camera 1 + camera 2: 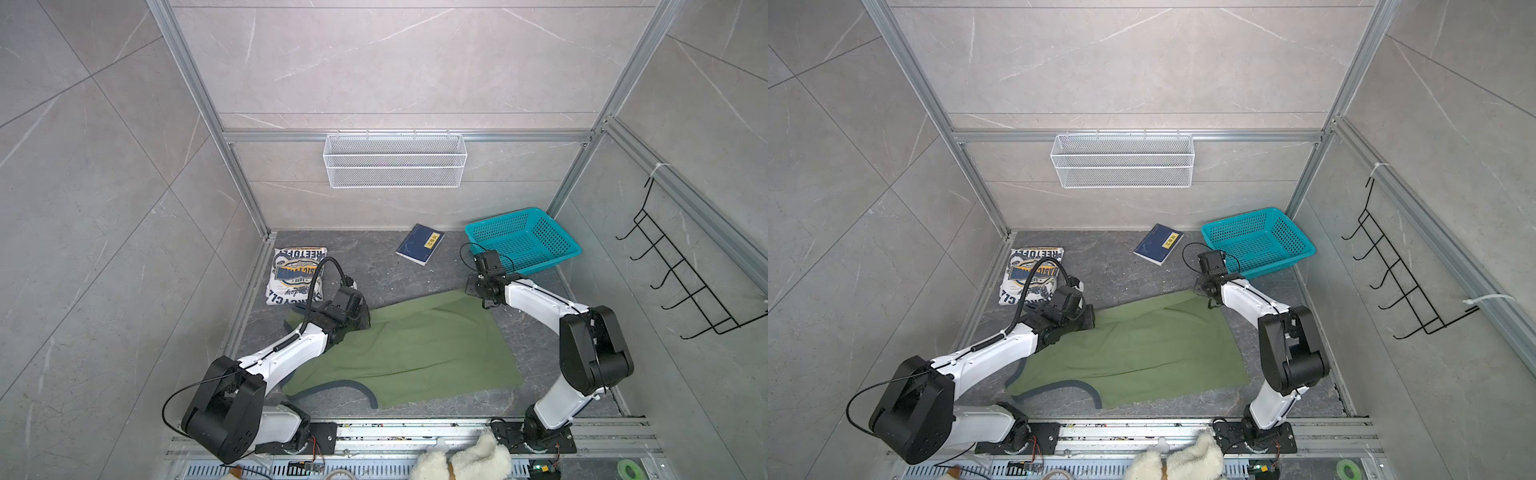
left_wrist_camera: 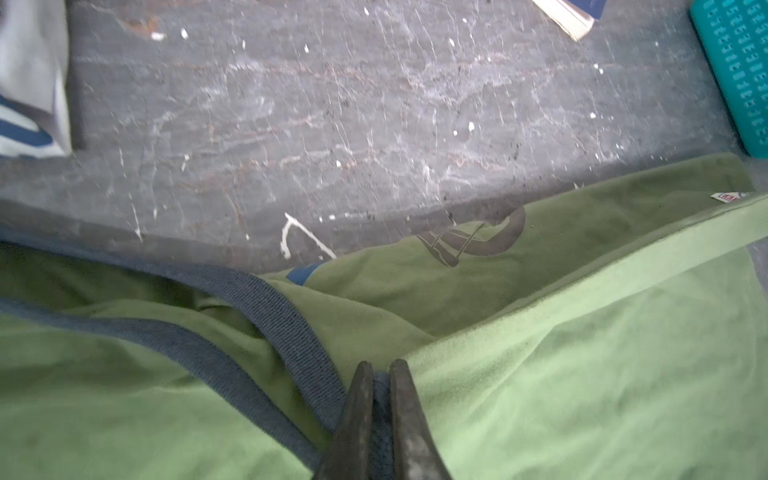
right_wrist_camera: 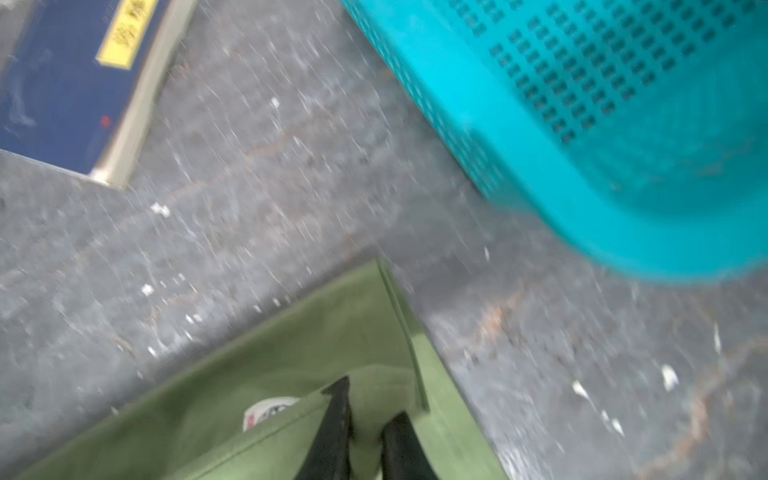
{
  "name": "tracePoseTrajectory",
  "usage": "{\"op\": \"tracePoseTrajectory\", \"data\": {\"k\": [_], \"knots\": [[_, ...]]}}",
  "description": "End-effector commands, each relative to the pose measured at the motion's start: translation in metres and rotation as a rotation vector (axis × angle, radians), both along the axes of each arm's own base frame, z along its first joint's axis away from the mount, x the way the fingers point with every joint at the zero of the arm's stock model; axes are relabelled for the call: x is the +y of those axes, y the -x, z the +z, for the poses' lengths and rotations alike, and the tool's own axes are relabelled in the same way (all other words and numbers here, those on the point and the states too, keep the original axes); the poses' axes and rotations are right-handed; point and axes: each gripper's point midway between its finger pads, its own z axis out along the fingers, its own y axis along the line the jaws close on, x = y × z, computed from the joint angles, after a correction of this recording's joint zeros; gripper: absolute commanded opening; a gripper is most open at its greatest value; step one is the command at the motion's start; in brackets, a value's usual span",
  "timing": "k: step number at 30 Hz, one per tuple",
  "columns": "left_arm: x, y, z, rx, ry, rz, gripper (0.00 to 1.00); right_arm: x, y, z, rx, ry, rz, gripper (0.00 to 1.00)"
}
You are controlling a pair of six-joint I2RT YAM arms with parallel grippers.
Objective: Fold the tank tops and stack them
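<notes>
Book (image 1: 420, 244), teal basket (image 1: 498, 220) beyond green tank top (image 1: 415, 349), left jaws pinching its navy trim (image 2: 291, 328), right jaws slightly parted

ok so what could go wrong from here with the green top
1. The left gripper pinches only the navy trim of the green tank top; a pull might bunch the cloth instead of folding it.
2. The right gripper has its jaws slightly apart at the far corner, so that corner may slip free.
3. That arm works close to the teal basket and could nudge it.
</notes>
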Motion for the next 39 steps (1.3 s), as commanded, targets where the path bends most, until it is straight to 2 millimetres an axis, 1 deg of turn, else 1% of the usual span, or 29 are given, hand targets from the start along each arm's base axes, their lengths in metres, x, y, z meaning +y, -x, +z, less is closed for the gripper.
{"op": "tracePoseTrajectory", "data": {"k": [1, 4, 6, 7, 8, 10, 11, 12, 14, 16, 18, 20, 22, 24, 25, 26, 28, 30, 32, 34, 35, 37, 39], "knots": [[-0.009, 0.013, 0.001, 0.014, 0.050, -0.001, 0.03, -0.011, 0.013, -0.002, -0.022, -0.016, -0.063, 0.18], [-0.019, 0.026, -0.009, 0.035, 0.046, -0.021, 0.05, -0.015, 0.026, -0.014, 0.005, -0.018, -0.092, 0.19], [-0.025, 0.034, -0.017, 0.054, 0.032, -0.034, 0.07, -0.016, 0.031, -0.020, 0.018, -0.024, -0.098, 0.21], [-0.026, 0.037, -0.020, 0.063, 0.023, -0.033, 0.11, -0.017, 0.033, -0.021, 0.019, -0.023, -0.103, 0.25], [-0.026, 0.040, -0.023, 0.073, 0.011, -0.026, 0.18, -0.020, 0.036, -0.022, 0.028, -0.012, -0.116, 0.29], [-0.021, 0.045, -0.024, 0.076, -0.005, -0.005, 0.26, -0.027, 0.040, -0.019, 0.026, 0.009, -0.146, 0.44], [-0.018, 0.046, -0.022, 0.067, -0.004, 0.006, 0.33, -0.029, 0.042, -0.016, 0.019, 0.014, -0.153, 0.52], [-0.014, 0.047, -0.017, 0.055, -0.003, 0.021, 0.40, -0.030, 0.043, -0.009, 0.007, 0.017, -0.153, 0.57], [-0.007, 0.046, -0.002, 0.009, -0.001, 0.045, 0.51, -0.032, 0.044, 0.008, -0.024, 0.019, -0.149, 0.61], [0.001, 0.043, 0.016, -0.039, -0.008, 0.079, 0.55, -0.035, 0.048, 0.024, -0.052, 0.027, -0.156, 0.63], [0.002, 0.036, 0.032, -0.073, -0.027, 0.079, 0.57, -0.032, 0.048, 0.031, -0.063, 0.020, -0.132, 0.64], [-0.005, 0.028, 0.039, -0.077, -0.039, 0.069, 0.57, -0.028, 0.046, 0.030, -0.054, 0.016, -0.112, 0.64], [-0.014, 0.021, 0.038, -0.057, -0.043, 0.058, 0.58, -0.016, 0.041, 0.018, -0.007, -0.015, -0.072, 0.64], [-0.030, 0.015, 0.029, -0.018, -0.026, 0.026, 0.58, 0.003, 0.033, 0.004, 0.047, -0.066, -0.015, 0.63], [-0.036, 0.013, 0.022, 0.007, -0.024, 0.021, 0.58, 0.009, 0.030, -0.003, 0.073, -0.071, -0.005, 0.62], [-0.040, 0.011, 0.015, 0.034, -0.028, 0.019, 0.58, 0.012, 0.030, -0.011, 0.098, -0.070, -0.002, 0.62], [-0.046, 0.009, -0.001, 0.077, -0.040, 0.013, 0.58, 0.011, 0.030, -0.023, 0.134, -0.062, -0.015, 0.62], [-0.051, 0.011, -0.018, 0.120, -0.045, 0.005, 0.58, 0.012, 0.031, -0.036, 0.173, -0.063, -0.018, 0.62], [-0.049, 0.014, -0.034, 0.153, -0.055, 0.014, 0.58, 0.014, 0.034, -0.047, 0.207, -0.081, -0.027, 0.61], [-0.045, 0.019, -0.049, 0.181, -0.070, 0.024, 0.58, 0.011, 0.039, -0.058, 0.239, -0.088, -0.050, 0.61], [-0.039, 0.024, -0.058, 0.201, -0.088, 0.036, 0.58, 0.006, 0.042, -0.065, 0.259, -0.087, -0.071, 0.61], [-0.029, 0.032, -0.069, 0.221, -0.117, 0.051, 0.58, -0.003, 0.045, -0.073, 0.285, -0.085, -0.110, 0.60], [-0.017, 0.039, -0.077, 0.234, -0.147, 0.069, 0.58, -0.016, 0.049, -0.075, 0.305, -0.065, -0.149, 0.60]]}}
